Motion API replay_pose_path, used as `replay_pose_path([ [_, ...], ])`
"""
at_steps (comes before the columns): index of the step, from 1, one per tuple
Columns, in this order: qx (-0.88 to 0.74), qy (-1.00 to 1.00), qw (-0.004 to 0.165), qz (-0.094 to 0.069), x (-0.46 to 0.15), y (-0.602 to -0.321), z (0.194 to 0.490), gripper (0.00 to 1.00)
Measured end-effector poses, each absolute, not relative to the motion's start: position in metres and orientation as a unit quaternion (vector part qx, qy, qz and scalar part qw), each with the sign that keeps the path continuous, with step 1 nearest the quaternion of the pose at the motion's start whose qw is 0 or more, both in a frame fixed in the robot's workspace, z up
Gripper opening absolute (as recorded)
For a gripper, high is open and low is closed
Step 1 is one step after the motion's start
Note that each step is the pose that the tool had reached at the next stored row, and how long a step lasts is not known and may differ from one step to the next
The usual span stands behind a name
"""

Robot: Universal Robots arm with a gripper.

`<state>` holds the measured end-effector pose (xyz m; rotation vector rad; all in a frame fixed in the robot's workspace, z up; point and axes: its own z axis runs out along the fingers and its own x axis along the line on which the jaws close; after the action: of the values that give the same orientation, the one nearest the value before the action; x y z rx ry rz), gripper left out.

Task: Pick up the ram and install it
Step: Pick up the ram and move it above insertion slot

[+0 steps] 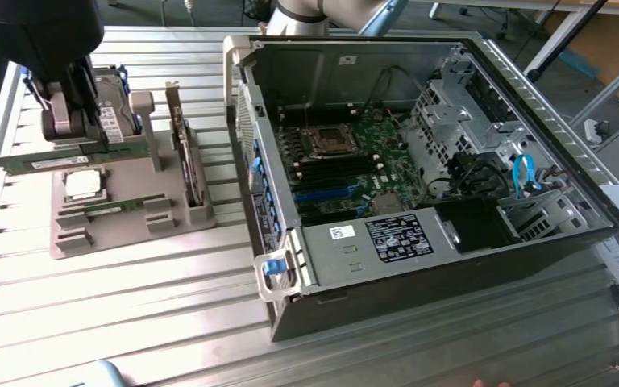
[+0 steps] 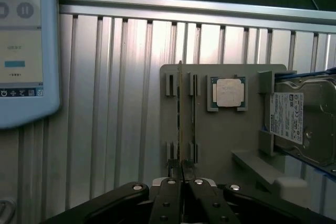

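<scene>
The dark robot pincer (image 1: 76, 139) is pinched on the long, thin green circuit-board ram (image 1: 30, 163). The stick sits between its fingertips, long axis running crosswise out either side, apparently hanging just above the grey slotted tray (image 1: 126, 230). The open metal computer case (image 1: 417, 282) lies well off sideways.

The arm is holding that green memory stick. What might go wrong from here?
1. The fingers pinch the ram by its thin edge, so it may tilt or slip.
2. The long stick may knock the upright card standing nearby in the holder.
3. The computer case has tall walls and narrow slots; a skewed stick may catch or miss.
</scene>
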<state>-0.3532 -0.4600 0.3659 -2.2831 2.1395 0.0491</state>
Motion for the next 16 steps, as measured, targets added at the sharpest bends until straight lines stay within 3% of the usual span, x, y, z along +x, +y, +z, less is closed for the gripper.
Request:
replay_pose_path([
  [16,-0.73,0.684,0.006,0.016,-0.353,-0.46,0.395,0.12],
])
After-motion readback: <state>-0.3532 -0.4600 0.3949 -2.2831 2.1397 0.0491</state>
